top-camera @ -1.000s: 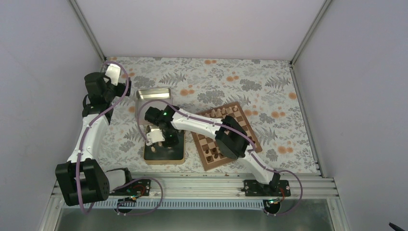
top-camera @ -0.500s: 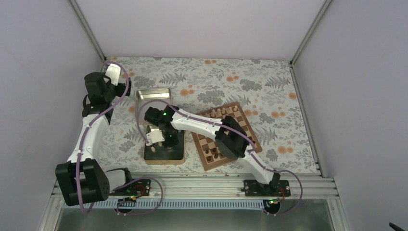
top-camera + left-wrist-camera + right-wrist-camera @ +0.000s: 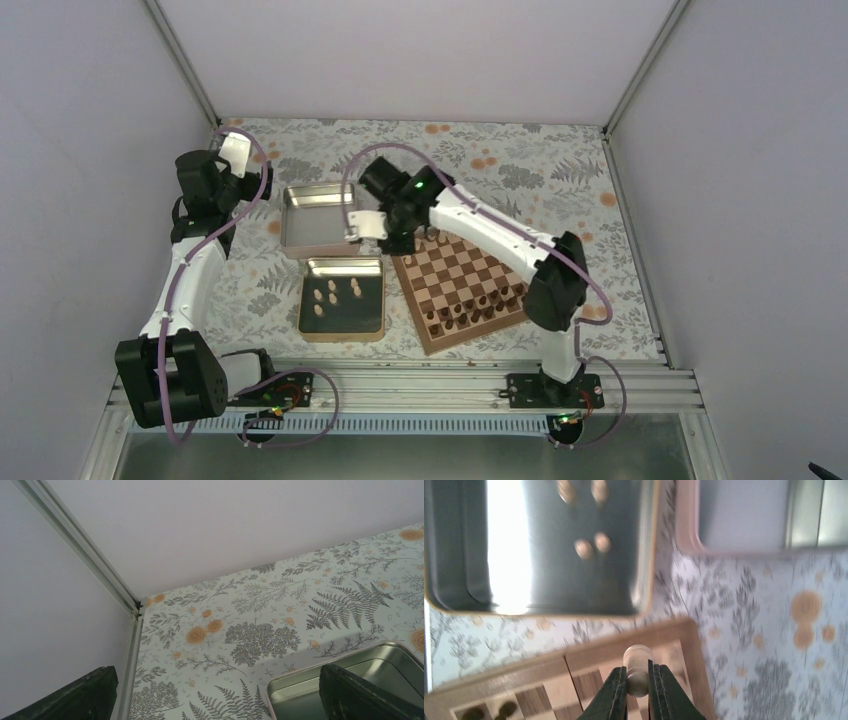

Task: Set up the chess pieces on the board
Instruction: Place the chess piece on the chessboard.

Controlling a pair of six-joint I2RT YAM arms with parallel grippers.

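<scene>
My right gripper (image 3: pixel 638 670) is shut on a pale beige chess piece (image 3: pixel 637 656), gripped by its round head. It hangs over the far left corner of the board (image 3: pixel 574 667). From above, this gripper (image 3: pixel 393 243) is at that corner of the checked board (image 3: pixel 470 275). Several more pale chess pieces (image 3: pixel 332 292) lie in the near tin (image 3: pixel 342 325); they also show in the right wrist view (image 3: pixel 591 544). Dark chessmen (image 3: pixel 470 310) line the board's near side. My left gripper (image 3: pixel 262 183) is open at the back left, holding nothing (image 3: pixel 216 680).
An empty metal tin (image 3: pixel 318 222) lies behind the near tin, just left of my right gripper; its rim (image 3: pixel 300 677) is under my left gripper's right finger. Grey walls and an aluminium frame post (image 3: pixel 95 565) enclose the floral table.
My right gripper closed on a pale piece in the near tin, lifted it out and swung back and right to the board's far left corner. The left arm stayed put.
</scene>
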